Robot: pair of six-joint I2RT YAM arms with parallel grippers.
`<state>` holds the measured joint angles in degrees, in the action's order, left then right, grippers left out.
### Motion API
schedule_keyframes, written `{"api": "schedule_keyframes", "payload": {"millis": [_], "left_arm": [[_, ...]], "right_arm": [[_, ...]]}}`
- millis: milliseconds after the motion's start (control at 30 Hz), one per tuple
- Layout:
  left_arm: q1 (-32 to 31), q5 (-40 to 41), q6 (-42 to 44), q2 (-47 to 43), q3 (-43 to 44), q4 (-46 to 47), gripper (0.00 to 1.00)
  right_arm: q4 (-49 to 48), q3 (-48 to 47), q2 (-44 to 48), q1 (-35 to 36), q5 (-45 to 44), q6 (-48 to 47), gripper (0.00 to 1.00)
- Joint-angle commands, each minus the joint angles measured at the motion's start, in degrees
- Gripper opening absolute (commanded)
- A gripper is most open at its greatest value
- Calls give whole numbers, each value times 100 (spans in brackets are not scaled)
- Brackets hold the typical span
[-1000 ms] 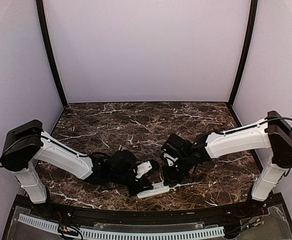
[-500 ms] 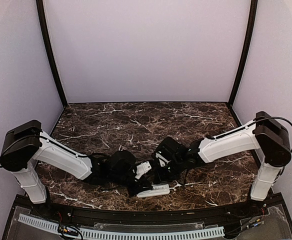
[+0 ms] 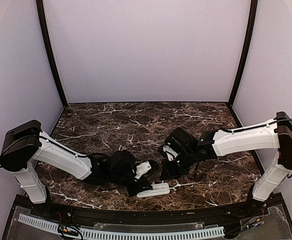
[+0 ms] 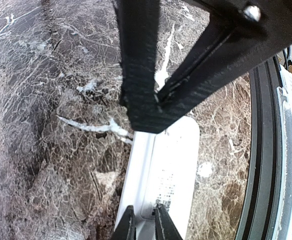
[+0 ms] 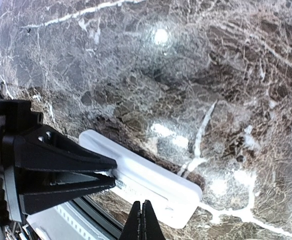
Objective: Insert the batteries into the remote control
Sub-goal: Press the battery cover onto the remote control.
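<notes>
**Inspector:** Marble tabletop [image 3: 111, 120], near side. Report.

**Operator:** I see the remote control [image 3: 154, 190] lying flat by the near edge. My left gripper [image 4: 144, 227] is clamped on its left end. My right gripper [image 5: 142, 222], pinched closed and empty, has just pulled back up and to the right. No batteries are visible, so I judge loading unconfirmed.

One white oblong remote control [image 3: 154, 189], with rounded corners. Lies low on the dark marble counter [image 3: 136, 125], close to its near edge, the long axis going left to right, the right end a little farther away. Shows upward a smooth pale face with a small patch of fine dark print. Sits with the left end between the fingers of the left tool [image 5: 112, 173].
</notes>
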<state>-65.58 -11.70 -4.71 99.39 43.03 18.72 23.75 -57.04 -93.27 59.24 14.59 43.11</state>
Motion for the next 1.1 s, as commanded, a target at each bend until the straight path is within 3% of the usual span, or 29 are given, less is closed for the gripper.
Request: {"api": "schedule_keyframes", "payload": {"millis": [0, 600, 833, 1067], "left_arm": [[-69, 19, 56, 45, -234, -804, 13], [-69, 17, 72, 71, -181, -870, 13], [-69, 11, 77, 80, -189, -853, 13], [-69, 19, 75, 71, -194, -849, 13]], "right_arm": [[128, 211, -46, 74, 90, 139, 0], [-57, 479, -716, 215, 29, 200, 0], [-878, 703, -771, 333, 648, 540, 0], [553, -76, -455, 332, -169, 262, 0]]}}
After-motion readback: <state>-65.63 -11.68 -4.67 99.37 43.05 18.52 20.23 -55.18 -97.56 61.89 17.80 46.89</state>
